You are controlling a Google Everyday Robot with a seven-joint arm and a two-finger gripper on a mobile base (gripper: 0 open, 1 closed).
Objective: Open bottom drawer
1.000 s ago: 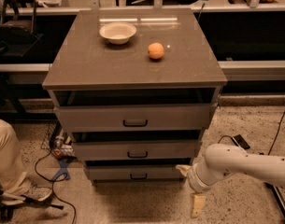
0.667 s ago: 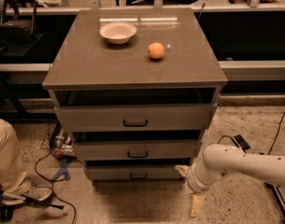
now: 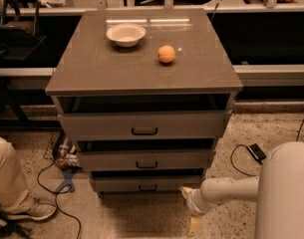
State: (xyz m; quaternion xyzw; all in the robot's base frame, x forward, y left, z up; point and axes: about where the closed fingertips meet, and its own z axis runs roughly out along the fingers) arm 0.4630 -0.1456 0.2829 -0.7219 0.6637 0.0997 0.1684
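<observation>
Down at the foot of the cabinet (image 3: 141, 73), the bottom drawer (image 3: 116, 184) sits lowest of the three grey fronts, its black loop handle (image 3: 147, 187) untouched; the gripper (image 3: 189, 208) hovers just off the cabinet's lower right corner, fingers (image 3: 193, 226) spread wide and holding nothing; up on the cabinet's top, a white bowl (image 3: 125, 34) and an orange (image 3: 166, 54) sit apart.

Dim, warm-lit workroom with a speckled floor.
The stone floor (image 3: 276, 133) is strewn with black cables (image 3: 44, 183). A grey cabinet (image 3: 141, 71) stands mid-room, with a long pale-edged desk (image 3: 276, 74) behind it and a dark chair (image 3: 17, 26) at far left. The gripper (image 3: 190, 208) hangs low by the cabinet's right front corner, fingers (image 3: 193, 226) spread.
</observation>
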